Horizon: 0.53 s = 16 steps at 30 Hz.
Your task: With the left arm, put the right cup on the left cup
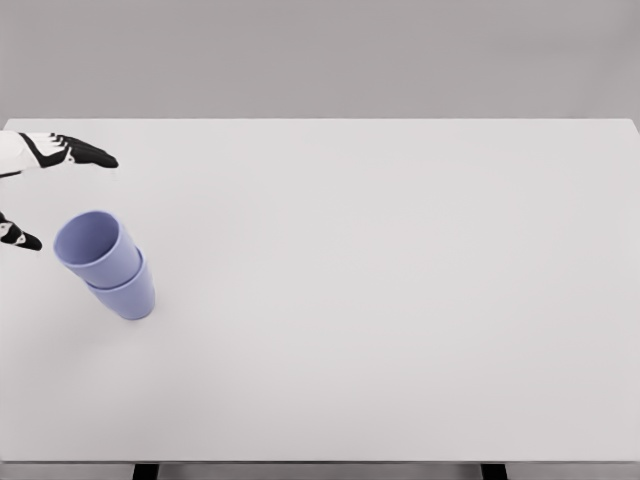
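Note:
Two lavender cups stand nested at the table's left: the upper cup [93,245] sits inside the lower cup [128,292], and the stack leans toward the upper left. My left hand [40,190] comes in at the left edge, just left of and above the stack. Its white and black fingers [85,153] are spread, the thumb tip [22,238] shows lower down, and nothing is held. The hand does not touch the cups. The right arm is out of view.
The white table [400,300] fills the view, with its far edge against a grey wall and its front edge at the bottom of the picture.

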Motion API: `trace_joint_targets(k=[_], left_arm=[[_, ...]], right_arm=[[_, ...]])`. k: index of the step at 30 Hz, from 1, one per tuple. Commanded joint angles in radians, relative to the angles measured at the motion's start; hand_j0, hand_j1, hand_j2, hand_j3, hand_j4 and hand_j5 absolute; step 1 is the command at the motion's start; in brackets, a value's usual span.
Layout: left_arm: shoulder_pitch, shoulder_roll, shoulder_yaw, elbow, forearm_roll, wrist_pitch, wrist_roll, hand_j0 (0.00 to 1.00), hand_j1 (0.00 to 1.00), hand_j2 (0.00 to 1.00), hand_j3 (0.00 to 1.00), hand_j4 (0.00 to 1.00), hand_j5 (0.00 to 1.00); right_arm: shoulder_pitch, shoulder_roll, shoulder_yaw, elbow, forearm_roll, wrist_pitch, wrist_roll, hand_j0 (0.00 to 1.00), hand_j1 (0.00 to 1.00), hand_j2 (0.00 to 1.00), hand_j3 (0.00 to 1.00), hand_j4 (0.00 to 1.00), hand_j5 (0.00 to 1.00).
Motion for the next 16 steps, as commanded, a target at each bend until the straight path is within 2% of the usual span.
trace_joint_targets(k=[1,5,7,16], left_arm=[[0.0,0.001,0.012,0.003,0.061,0.003,0.0,1.0,1.0,1.0,1.0,1.0,1.0],[-0.022,-0.013,0.012,-0.02,0.092,0.003,0.0,1.0,1.0,1.0,1.0,1.0,1.0],[-0.057,-0.016,0.012,-0.054,0.116,0.003,0.0,1.0,1.0,1.0,1.0,1.0,1.0],[-0.127,-0.258,-0.006,-0.114,0.104,0.003,0.0,1.0,1.0,1.0,1.0,1.0,1.0]], right_arm=[[0.0,0.0,0.0,0.0,0.0,0.0,0.0,1.0,1.0,1.0,1.0,1.0,1.0],[0.0,0.0,0.0,0.0,0.0,0.0,0.0,1.0,1.0,1.0,1.0,1.0,1.0],[0.0,0.0,0.0,0.0,0.0,0.0,0.0,1.0,1.0,1.0,1.0,1.0,1.0],[0.0,0.0,0.0,0.0,0.0,0.0,0.0,1.0,1.0,1.0,1.0,1.0,1.0]])
